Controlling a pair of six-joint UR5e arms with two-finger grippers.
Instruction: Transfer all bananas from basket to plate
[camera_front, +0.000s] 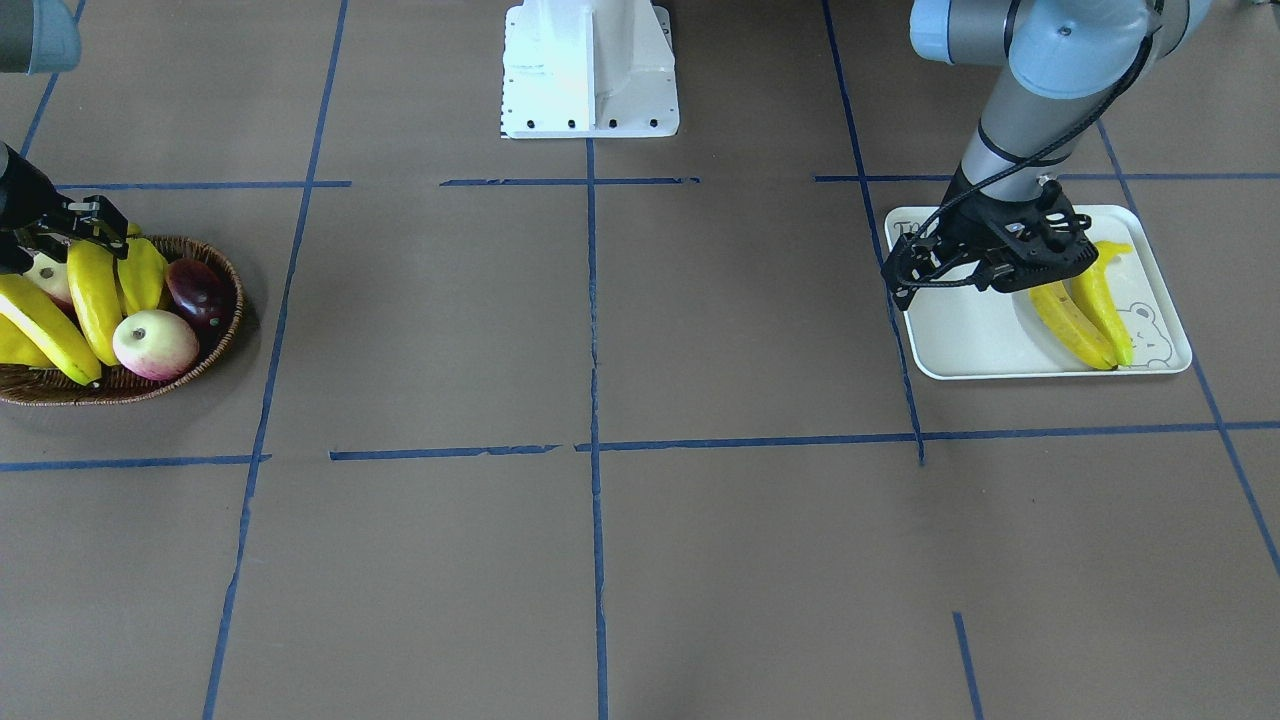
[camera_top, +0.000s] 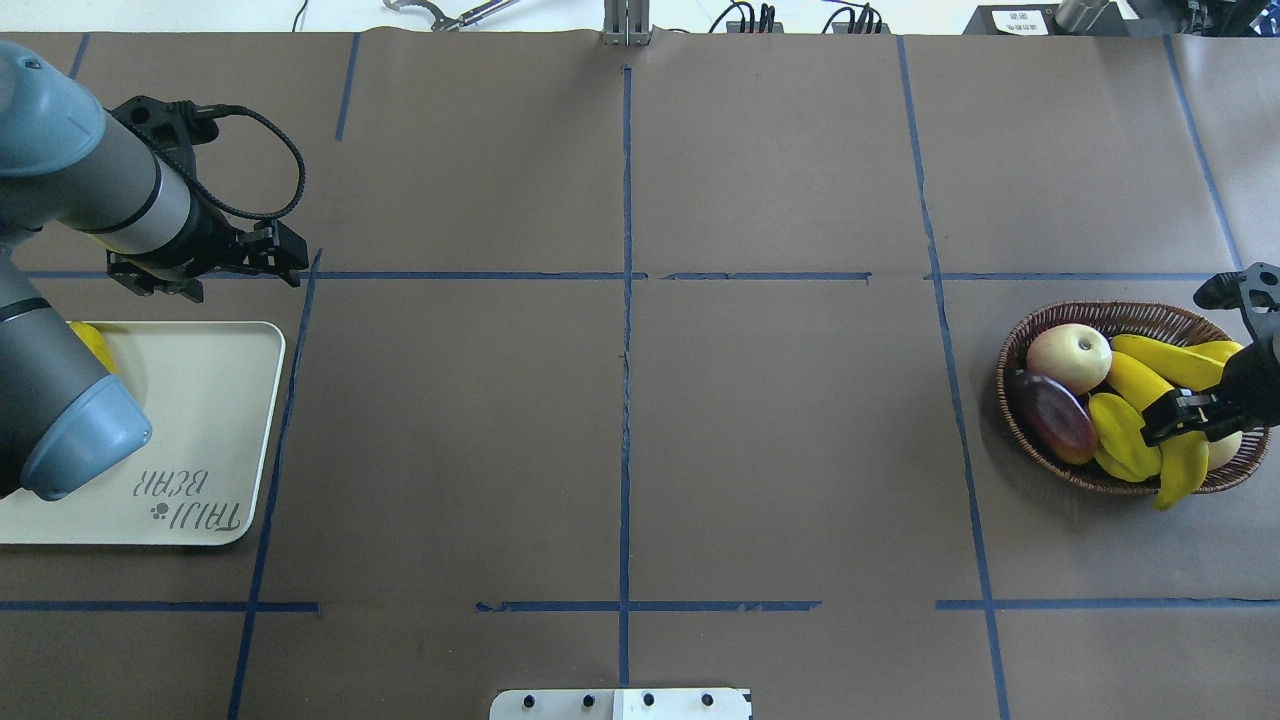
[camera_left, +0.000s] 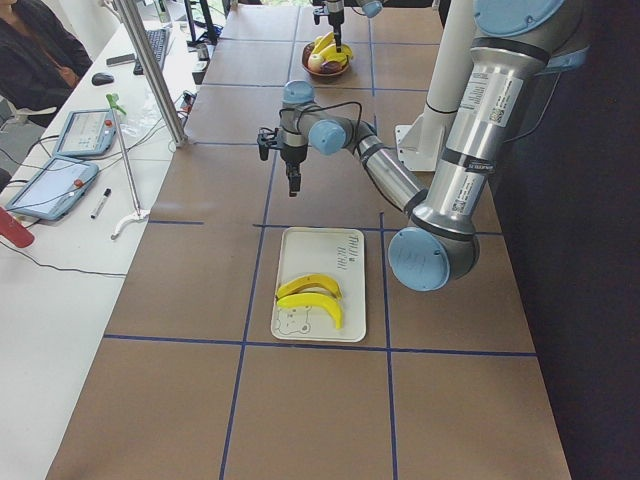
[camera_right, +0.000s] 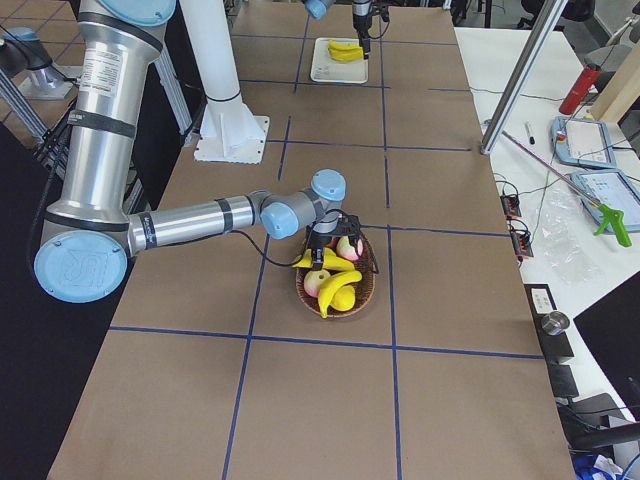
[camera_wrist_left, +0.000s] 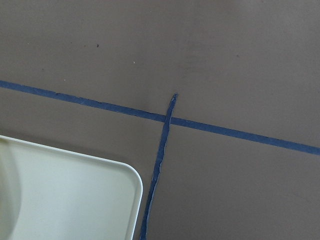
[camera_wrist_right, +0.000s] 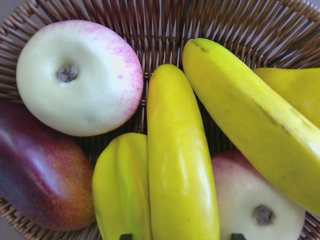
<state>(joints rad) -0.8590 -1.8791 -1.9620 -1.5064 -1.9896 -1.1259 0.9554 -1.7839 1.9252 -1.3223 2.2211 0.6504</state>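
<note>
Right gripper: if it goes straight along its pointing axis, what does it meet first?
Right gripper would likely meet the middle banana in the basket first; its open jaws straddle it. Gap unclear.

The grey lettering "TAIJI BEAR" (camera_top: 192, 500), with a small dotted mark beside it, is printed on the flat white rounded-rectangle tray with a raised rim (camera_top: 205, 410) and is seen upside down from overhead; nothing else can be read.
</note>
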